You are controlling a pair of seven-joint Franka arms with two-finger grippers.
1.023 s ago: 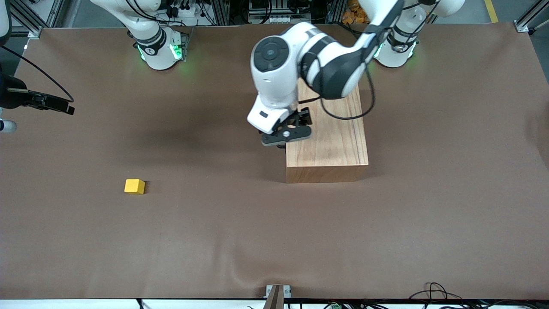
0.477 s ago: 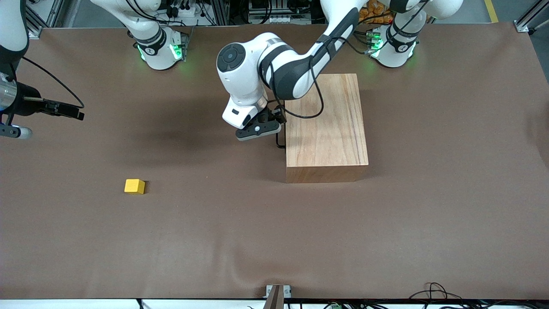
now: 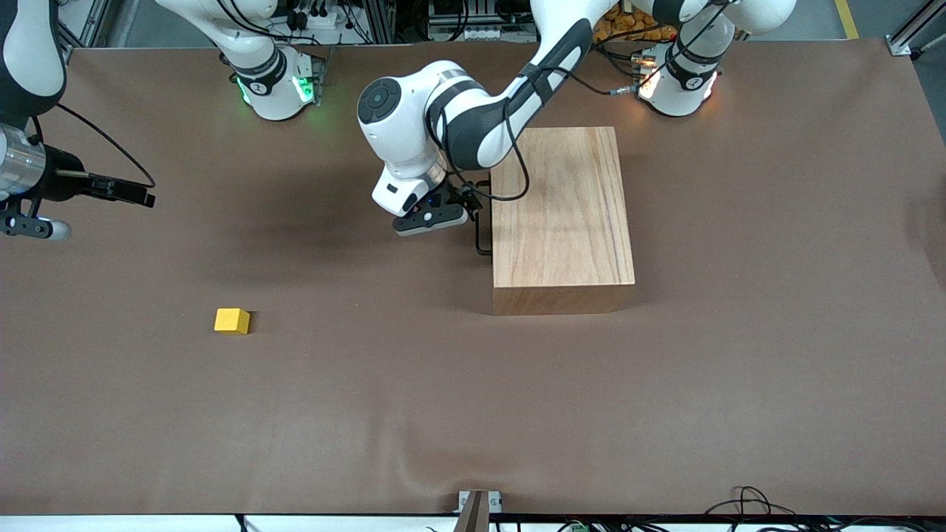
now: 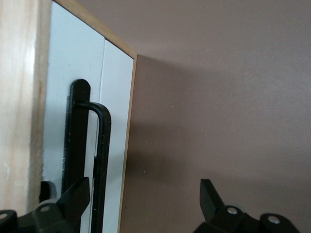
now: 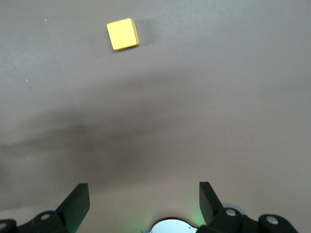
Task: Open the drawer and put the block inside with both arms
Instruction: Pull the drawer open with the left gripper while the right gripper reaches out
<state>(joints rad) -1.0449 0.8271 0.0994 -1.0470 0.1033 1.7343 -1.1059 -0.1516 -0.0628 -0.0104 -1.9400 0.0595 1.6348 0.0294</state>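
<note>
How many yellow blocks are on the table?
1. The yellow block sits alone on the table toward the right arm's end, nearer the front camera than the wooden box. More could hide inside the shut box.

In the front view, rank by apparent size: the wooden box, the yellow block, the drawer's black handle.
Largest to smallest:
1. Wooden box
2. Black handle, only partly showing beside the left claw, so unsure against the block
3. Yellow block

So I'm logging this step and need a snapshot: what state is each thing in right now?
Drawer of the large light-wood box: shut, white front flush with the box.
Thin black bar handle: not gripped.
Left gripper: open, one finger beside the handle.
Small bright yellow cube: resting on the brown table, untouched.
Right gripper: open, above the table at the right arm's end, the cube in its view.
</note>
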